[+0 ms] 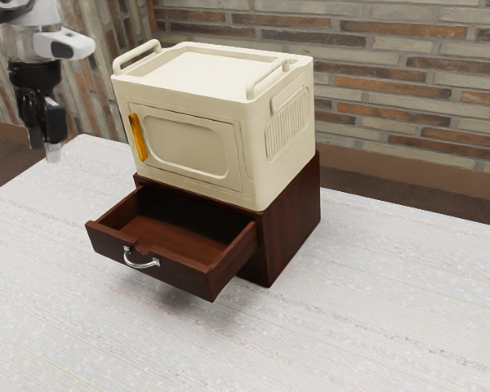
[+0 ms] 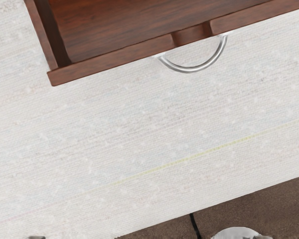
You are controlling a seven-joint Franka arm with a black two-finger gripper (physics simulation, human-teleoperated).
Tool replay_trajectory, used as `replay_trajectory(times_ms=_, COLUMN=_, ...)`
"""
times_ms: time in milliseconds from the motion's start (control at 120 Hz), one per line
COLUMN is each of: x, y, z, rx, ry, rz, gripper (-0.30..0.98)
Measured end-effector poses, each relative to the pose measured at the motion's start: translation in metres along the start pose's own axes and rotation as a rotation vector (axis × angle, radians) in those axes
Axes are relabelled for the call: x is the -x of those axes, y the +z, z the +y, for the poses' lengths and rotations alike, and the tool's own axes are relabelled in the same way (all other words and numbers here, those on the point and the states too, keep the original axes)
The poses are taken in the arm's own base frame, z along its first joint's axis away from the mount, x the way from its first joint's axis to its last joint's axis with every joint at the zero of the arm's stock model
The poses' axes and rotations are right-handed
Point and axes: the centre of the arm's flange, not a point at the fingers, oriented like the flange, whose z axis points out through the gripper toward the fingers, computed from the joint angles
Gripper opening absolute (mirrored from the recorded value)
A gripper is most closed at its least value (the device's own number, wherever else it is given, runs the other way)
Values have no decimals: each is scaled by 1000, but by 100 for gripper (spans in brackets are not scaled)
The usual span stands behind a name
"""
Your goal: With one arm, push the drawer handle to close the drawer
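Exterior view: the gripper (image 1: 53, 153) hangs above the table (image 1: 351, 335), at eleven o'clock from the drawer handle (image 1: 141, 265) and well apart from it. It is spread open. The drawer (image 1: 180, 278) is pulled out, its curved metal handle on the front face, at seven o'clock from the cream box (image 1: 273, 173) that sits on the dark wooden cabinet (image 1: 290, 220). A yellow handle (image 1: 138, 137) stands upright at nine o'clock on the box's door (image 1: 188, 147). The brick wall (image 1: 400, 82) rises at one o'clock behind.

In the wrist view, the handle bows outward just beside a notch (image 2: 192, 35) in the drawer's top edge, and brown floor (image 2: 154, 229) shows past the table's edge.
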Motion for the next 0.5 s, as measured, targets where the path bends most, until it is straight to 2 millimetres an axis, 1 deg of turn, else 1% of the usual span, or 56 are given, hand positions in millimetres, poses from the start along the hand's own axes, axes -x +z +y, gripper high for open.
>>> replay_trajectory(times_ms=42, x=13, y=18, z=1, rx=11, ry=-47, rz=-11, gripper=26)
replay_trajectory(times_ms=108, x=25, y=52, z=-9, rx=49, ry=-138, rz=-45, gripper=15)
replay_trajectory(times_ms=150, x=27, y=82, z=-14, rx=77, ry=-183, rz=-81, gripper=9)
replay_trajectory(times_ms=208, x=27, y=124, z=-14, rx=101, ry=-226, rz=-123, gripper=4)
replay_trajectory(times_ms=283, x=23, y=164, z=-10, rx=123, ry=-266, rz=-153, gripper=-1)
replay_trajectory(times_ms=317, x=22, y=177, z=-7, rx=141, ry=-282, rz=-158, gripper=-3)
replay_trajectory(times_ms=358, x=17, y=194, z=5, rx=156, ry=-281, rz=-170, gripper=-4)
replay_trajectory(times_ms=400, x=13, y=206, z=17, rx=163, ry=-279, rz=-170, gripper=-6)
replay_trajectory(times_ms=442, x=8, y=211, z=26, rx=172, ry=-282, rz=-159, gripper=-6)
replay_trajectory(times_ms=500, x=2, y=212, z=36, rx=181, ry=-288, rz=-137, gripper=-7)
